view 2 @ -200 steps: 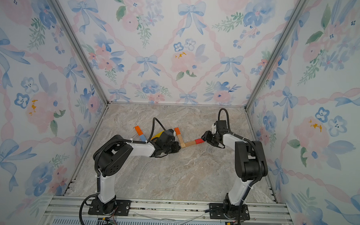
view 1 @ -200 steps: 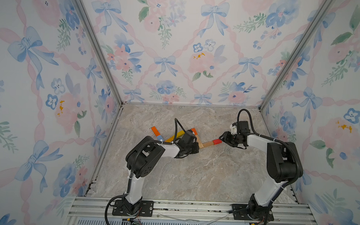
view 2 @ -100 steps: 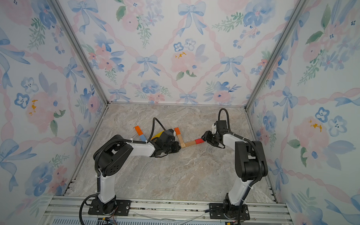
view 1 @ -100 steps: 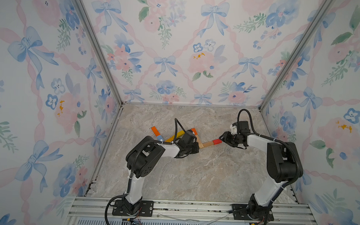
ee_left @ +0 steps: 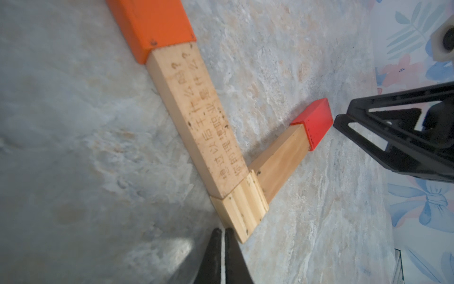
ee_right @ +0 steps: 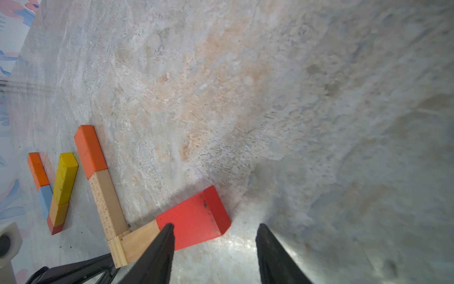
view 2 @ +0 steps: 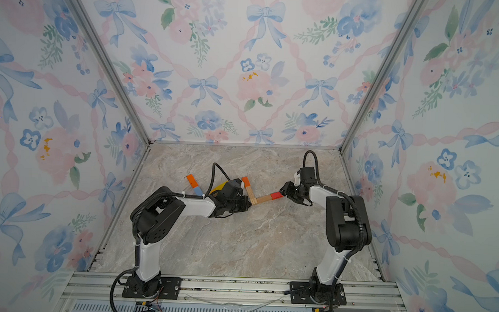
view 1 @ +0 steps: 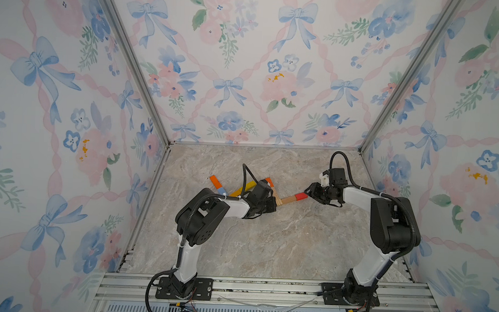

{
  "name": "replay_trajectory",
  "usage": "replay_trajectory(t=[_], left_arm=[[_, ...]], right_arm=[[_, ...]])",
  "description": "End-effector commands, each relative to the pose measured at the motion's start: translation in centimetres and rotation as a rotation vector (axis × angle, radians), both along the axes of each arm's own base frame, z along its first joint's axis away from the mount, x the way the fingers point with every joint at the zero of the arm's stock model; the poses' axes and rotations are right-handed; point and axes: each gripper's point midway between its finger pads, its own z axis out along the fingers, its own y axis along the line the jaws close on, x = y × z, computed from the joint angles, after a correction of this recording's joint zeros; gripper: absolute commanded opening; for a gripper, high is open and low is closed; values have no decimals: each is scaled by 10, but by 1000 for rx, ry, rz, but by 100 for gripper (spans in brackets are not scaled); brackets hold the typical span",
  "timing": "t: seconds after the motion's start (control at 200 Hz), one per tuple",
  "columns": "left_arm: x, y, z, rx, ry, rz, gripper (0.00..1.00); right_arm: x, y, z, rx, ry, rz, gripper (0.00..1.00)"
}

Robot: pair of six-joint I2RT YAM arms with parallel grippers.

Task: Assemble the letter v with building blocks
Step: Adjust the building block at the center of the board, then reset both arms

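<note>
The building blocks lie flat on the marble floor. An orange block (ee_left: 152,24) and a long engraved tan block (ee_left: 196,118) form one arm. A small tan corner block (ee_left: 239,211) joins it to a second arm made of a tan block (ee_right: 140,237) and a red block (ee_right: 194,216), visible in both top views (view 1: 300,196) (view 2: 276,195). My left gripper (ee_left: 222,231) is shut and empty, its tips just beside the corner block. My right gripper (ee_right: 213,228) is open at the red block's outer end, with one finger (ee_right: 164,241) overlapping its edge.
A second cluster lies further left: an orange block (ee_right: 38,168), a light blue block (ee_right: 46,196), a yellow block (ee_right: 65,177), a short tan block (ee_right: 59,212) and a small red block (ee_right: 55,228). Flowered walls enclose the floor (view 1: 268,243) on three sides.
</note>
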Motion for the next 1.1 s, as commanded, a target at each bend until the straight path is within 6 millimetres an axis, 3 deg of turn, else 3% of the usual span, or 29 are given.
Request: replay_trajectory(t=[0.0,0.505,0.835,0.955,0.98,1.095], left_arm=[[-6,1,-16,20,44,0,10],[-6,10,3,37,10,24,9],[-6,35,42,85,-80,79,10],[-7,41,65,72,-134,92,10],[-7,42,69,72,-147,94,10],[-5,53,91,89,-224,108,10]], right_arm=[[-2,-4,8,3,-18,-8,56],[-3,-6,19,8,-40,-24,57],[-3,-10,38,19,-78,-55,61],[-2,-11,44,22,-88,-62,61],[-2,-11,56,22,-118,-62,62],[-3,-17,65,8,-139,-80,62]])
